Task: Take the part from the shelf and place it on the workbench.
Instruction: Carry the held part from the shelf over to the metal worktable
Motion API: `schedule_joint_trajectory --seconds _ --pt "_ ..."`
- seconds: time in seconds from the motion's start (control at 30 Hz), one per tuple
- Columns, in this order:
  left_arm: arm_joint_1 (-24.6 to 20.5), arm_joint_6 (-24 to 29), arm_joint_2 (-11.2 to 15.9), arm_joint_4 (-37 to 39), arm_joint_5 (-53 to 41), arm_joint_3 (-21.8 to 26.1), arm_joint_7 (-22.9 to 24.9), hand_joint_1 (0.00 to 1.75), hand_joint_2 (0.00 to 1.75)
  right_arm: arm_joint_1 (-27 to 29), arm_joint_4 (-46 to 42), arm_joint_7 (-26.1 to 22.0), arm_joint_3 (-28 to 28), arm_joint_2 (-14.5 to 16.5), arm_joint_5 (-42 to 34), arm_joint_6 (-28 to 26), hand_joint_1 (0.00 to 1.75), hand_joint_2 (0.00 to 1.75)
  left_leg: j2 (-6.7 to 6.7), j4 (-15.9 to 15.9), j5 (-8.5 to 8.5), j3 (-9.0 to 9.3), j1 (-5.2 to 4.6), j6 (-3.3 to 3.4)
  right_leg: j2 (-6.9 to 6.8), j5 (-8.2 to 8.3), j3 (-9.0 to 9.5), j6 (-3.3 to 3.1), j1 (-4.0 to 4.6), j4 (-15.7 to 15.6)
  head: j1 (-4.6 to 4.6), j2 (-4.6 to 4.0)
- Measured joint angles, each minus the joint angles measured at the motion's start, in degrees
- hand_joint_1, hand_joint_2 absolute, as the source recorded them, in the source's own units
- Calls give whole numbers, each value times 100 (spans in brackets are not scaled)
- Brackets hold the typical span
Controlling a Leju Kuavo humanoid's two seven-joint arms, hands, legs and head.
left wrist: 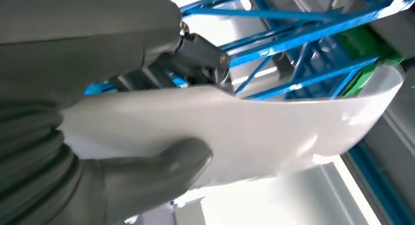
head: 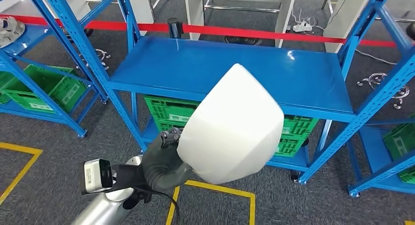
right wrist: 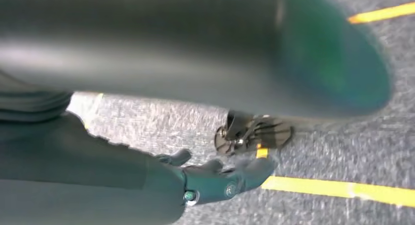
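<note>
A large white curved shell part (head: pixel 232 124) hangs in front of the blue shelf (head: pixel 230 71), held by my left hand (head: pixel 164 159) at its lower left edge. In the left wrist view the thick grey thumb (left wrist: pixel 161 168) presses on the white part (left wrist: pixel 274 132) and the darker fingers (left wrist: pixel 200 56) clamp its other side. My right hand (right wrist: pixel 215 178) hangs over the grey carpet with its fingers loosely spread and nothing in it.
The blue shelf's top board is bare. Green crates (head: pixel 169 112) sit on its lower level, and another green crate (head: pixel 44 85) is in the rack to the left. A red barrier tape (head: pixel 244 32) runs behind. Yellow floor lines (head: pixel 220 191) mark the carpet below.
</note>
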Motion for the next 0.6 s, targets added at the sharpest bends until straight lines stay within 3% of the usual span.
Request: schedule_joint_trajectory --seconds 0.07,0.1,0.2,0.27,0.3,0.33,0.4,0.47,0.53,0.57,0.6 --pt "15 8 33 -3 27 -5 1 175 175 -8 1 -8 1 0 22 16 0 0 23 16 0 -27 13 -36 -114 45 -24 -109 2 8 -38 0" --pt "24 14 52 -7 35 -5 -2 175 175 -9 2 -18 2 1 33 31 0 0 104 148 -104 -87 11 -44 -168 72 -38 -148 4 2 -60 0" --pt "59 27 81 -17 39 -11 -24 175 175 25 2 -40 4 2 48 80 0 0 397 1227 -774 -481 -9 -40 -353 113 -81 -204 48 -6 -124 0" --pt "105 32 97 -16 28 -18 -37 175 175 41 2 -38 4 2 50 100 0 0 448 1731 -1006 -599 -20 -6 -494 115 -98 -211 87 -5 -134 0" --pt "122 32 105 -19 21 -22 -43 175 175 39 2 -37 4 2 52 107 0 0 458 1661 -970 -497 -36 33 -564 114 -99 -214 105 -5 -138 0" --pt "130 33 110 -26 11 -25 -46 175 175 35 2 -36 5 2 55 113 0 0 493 1375 -858 -288 -67 92 -633 109 -93 -216 124 -6 -141 0" --pt "129 33 109 -62 -21 -29 -52 175 175 26 5 -36 6 7 57 121 0 0 748 590 -657 207 -174 241 -765 93 -70 -208 160 -15 -143 0" --pt "125 32 103 -94 -46 -32 -55 175 175 24 8 -39 6 14 51 126 0 0 928 181 -611 430 -265 317 -883 78 -47 -166 175 -36 -143 0" --pt "127 31 98 -105 -51 -33 -58 175 175 9 9 -46 7 16 44 127 0 0 810 125 -593 439 -279 328 -1014 70 -2 -105 181 -80 -146 0" --pt "129 28 93 -115 -54 -33 -60 175 175 -2 9 -54 7 14 43 128 0 0 733 81 -569 462 -259 343 -983 52 27 -71 176 -81 -144 0" --pt "125 24 84 -126 -56 -33 -62 175 175 -10 9 -63 8 12 44 129 0 0 659 32 -541 489 -234 367 -858 -4 22 -40 170 -19 -138 0"
